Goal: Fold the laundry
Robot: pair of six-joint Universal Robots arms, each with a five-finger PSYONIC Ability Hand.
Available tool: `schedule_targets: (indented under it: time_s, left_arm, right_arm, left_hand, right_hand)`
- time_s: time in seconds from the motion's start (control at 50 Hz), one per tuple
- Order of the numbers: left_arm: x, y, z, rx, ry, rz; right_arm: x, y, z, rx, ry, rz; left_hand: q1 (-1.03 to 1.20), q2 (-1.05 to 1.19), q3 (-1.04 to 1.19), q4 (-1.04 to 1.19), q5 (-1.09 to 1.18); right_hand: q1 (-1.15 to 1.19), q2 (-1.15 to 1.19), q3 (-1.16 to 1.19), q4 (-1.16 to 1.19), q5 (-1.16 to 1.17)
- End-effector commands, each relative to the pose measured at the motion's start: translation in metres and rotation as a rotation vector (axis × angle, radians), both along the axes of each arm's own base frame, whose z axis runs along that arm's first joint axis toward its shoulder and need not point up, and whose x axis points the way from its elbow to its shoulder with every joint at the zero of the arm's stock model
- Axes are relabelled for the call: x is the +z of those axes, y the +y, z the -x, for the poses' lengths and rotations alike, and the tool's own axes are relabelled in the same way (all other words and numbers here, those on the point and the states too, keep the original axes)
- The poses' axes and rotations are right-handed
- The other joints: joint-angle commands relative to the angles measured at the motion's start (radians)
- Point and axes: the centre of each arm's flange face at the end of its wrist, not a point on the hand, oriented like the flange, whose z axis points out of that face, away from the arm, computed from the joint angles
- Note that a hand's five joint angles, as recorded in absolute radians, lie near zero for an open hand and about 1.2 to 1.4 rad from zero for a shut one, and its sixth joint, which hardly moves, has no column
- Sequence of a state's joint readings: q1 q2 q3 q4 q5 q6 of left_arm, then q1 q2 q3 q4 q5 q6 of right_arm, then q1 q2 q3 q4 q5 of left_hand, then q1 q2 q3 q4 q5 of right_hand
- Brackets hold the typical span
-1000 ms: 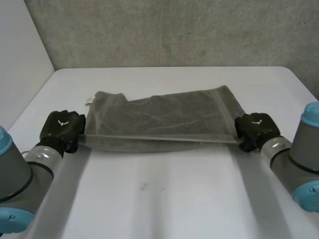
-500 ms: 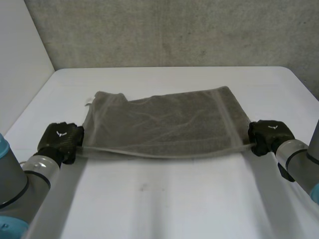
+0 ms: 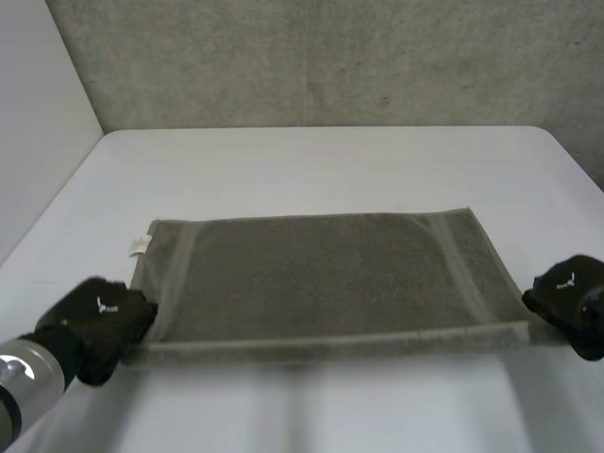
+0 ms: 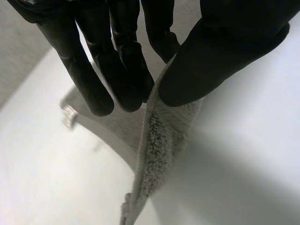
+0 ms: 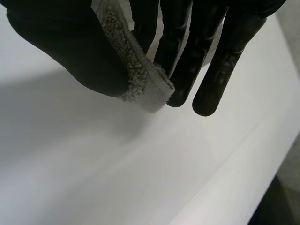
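Head view: grey towel [image 3: 330,274] spread across the white table [image 3: 321,160]. Left hand [image 3: 99,321] pinches the towel's near left corner between thumb and fingers; right hand [image 3: 571,302] pinches its near right corner likewise.

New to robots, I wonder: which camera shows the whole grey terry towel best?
Head view: the grey terry towel lies spread out on the white table. The left wrist view shows an edge pinched by the left hand; the right wrist view, a corner in the right hand.
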State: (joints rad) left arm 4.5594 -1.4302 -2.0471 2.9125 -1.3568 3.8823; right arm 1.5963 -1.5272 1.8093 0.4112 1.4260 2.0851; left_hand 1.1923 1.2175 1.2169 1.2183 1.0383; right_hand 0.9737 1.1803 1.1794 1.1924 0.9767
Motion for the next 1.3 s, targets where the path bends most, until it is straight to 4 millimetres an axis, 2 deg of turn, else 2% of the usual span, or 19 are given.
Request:
schedule_targets:
  time_s: [0.02, 0.04, 0.08, 0.1, 0.14, 0.16, 0.36, 0.62, 0.86, 0.88, 0.9, 0.92, 0.94, 1.02, 1.12, 1.16, 1.18, 1.22, 1.3]
  left_arm:
    - [-0.006, -0.059, 0.009, -0.011, 0.039, 0.148]
    - [-0.006, -0.059, 0.009, -0.011, 0.039, 0.149]
    - [-0.013, -0.090, 0.018, -0.024, 0.044, 0.204]
    - [-0.013, -0.090, 0.018, -0.024, 0.044, 0.204]
    - [-0.028, -0.120, 0.028, -0.038, 0.052, 0.228]
    - [-0.028, -0.120, 0.028, -0.038, 0.052, 0.228]
    - [-0.064, -0.203, 0.057, -0.069, 0.077, 0.351]
    - [-0.079, -0.246, 0.068, -0.075, 0.095, 0.438]
    - [-0.087, -0.251, 0.080, -0.104, 0.105, 0.452]
    - [-0.088, -0.250, 0.082, -0.108, 0.104, 0.449]
    - [-0.090, -0.249, 0.083, -0.110, 0.100, 0.446]
    - [-0.090, -0.249, 0.083, -0.110, 0.100, 0.446]
    - [-0.090, -0.247, 0.084, -0.108, 0.100, 0.443]
    - [-0.087, -0.241, 0.089, -0.121, 0.103, 0.440]
    - [-0.060, -0.233, 0.088, -0.118, 0.125, 0.471]
    - [-0.036, -0.222, 0.086, -0.119, 0.135, 0.496]
    - [-0.036, -0.222, 0.086, -0.119, 0.136, 0.496]
    - [-0.005, -0.207, 0.082, -0.113, 0.166, 0.529]
    - [0.023, -0.187, 0.077, -0.097, 0.230, 0.542]
  right_arm:
    - [-0.005, -0.043, -0.025, 0.009, -0.130, 0.162]
    - [-0.008, -0.052, -0.038, 0.018, -0.168, 0.182]
    - [-0.011, -0.061, -0.049, 0.023, -0.198, 0.205]
    - [-0.011, -0.061, -0.049, 0.023, -0.198, 0.205]
    - [-0.022, -0.080, -0.064, 0.007, -0.217, 0.228]
    - [-0.022, -0.081, -0.064, 0.007, -0.217, 0.229]
    - [-0.050, -0.156, -0.100, 0.004, -0.261, 0.473]
    - [-0.066, -0.189, -0.109, -0.055, -0.266, 0.603]
    - [-0.072, -0.194, -0.112, -0.061, -0.252, 0.643]
    - [-0.073, -0.194, -0.113, -0.063, -0.250, 0.645]
    - [-0.073, -0.192, -0.116, -0.061, -0.254, 0.647]
    - [-0.073, -0.192, -0.116, -0.061, -0.254, 0.647]
    - [-0.071, -0.191, -0.118, -0.066, -0.255, 0.652]
    - [-0.061, -0.189, -0.116, -0.102, -0.258, 0.675]
    - [-0.009, -0.178, -0.107, -0.157, -0.329, 0.745]
    - [0.003, -0.173, -0.104, -0.162, -0.365, 0.756]
    - [0.003, -0.173, -0.104, -0.162, -0.365, 0.757]
    - [0.033, -0.158, -0.101, -0.145, -0.453, 0.771]
    - [0.054, -0.139, -0.102, -0.075, -0.524, 0.756]
  left_hand:
    - [0.204, 0.179, 0.179, 0.178, 0.183]
    - [0.204, 0.179, 0.179, 0.178, 0.183]
    - [0.204, 0.179, 0.179, 0.178, 0.183]
    - [0.204, 0.179, 0.179, 0.178, 0.183]
    - [0.204, 0.179, 0.179, 0.178, 0.183]
    - [0.204, 0.179, 0.179, 0.178, 0.183]
    - [0.204, 0.179, 0.179, 0.178, 0.183]
    - [0.204, 0.179, 0.179, 0.178, 0.183]
    - [0.204, 0.179, 0.179, 0.178, 0.183]
    - [0.204, 0.179, 0.179, 0.178, 0.183]
    - [-0.362, -0.388, -0.387, -0.388, -0.383]
    - [-0.368, -0.393, -0.393, -0.394, -0.389]
    - [-0.970, -0.995, -0.994, -0.996, -0.990]
    - [-1.018, -1.043, -1.042, -1.044, -1.038]
    - [-1.018, -1.043, -1.042, -1.044, -1.038]
    - [-1.017, -1.042, -1.042, -1.043, -1.038]
    - [-1.017, -1.042, -1.042, -1.043, -1.038]
    - [-1.017, -1.042, -1.042, -1.043, -1.038]
    - [-1.017, -1.042, -1.042, -1.043, -1.038]
  right_hand:
    - [0.423, 0.216, 0.217, 0.204, 0.245]
    - [0.423, 0.216, 0.217, 0.204, 0.245]
    - [0.423, 0.216, 0.217, 0.204, 0.245]
    - [0.423, 0.216, 0.217, 0.204, 0.245]
    - [0.423, 0.216, 0.217, 0.204, 0.245]
    - [0.423, 0.216, 0.217, 0.204, 0.245]
    - [0.423, 0.216, 0.217, 0.204, 0.245]
    - [0.423, 0.216, 0.217, 0.204, 0.245]
    - [0.423, 0.216, 0.217, 0.204, 0.245]
    - [0.287, 0.080, 0.081, 0.068, 0.109]
    - [-0.211, -0.418, -0.417, -0.430, -0.389]
    - [-0.216, -0.423, -0.422, -0.435, -0.394]
    - [-0.629, -0.836, -0.835, -0.848, -0.807]
    - [-0.799, -1.006, -1.005, -1.018, -0.977]
    - [-0.799, -1.006, -1.005, -1.018, -0.977]
    - [-0.799, -1.006, -1.005, -1.018, -0.977]
    - [-0.799, -1.006, -1.005, -1.018, -0.977]
    - [-0.799, -1.006, -1.005, -1.018, -0.977]
    - [-0.799, -1.006, -1.005, -1.018, -0.977]
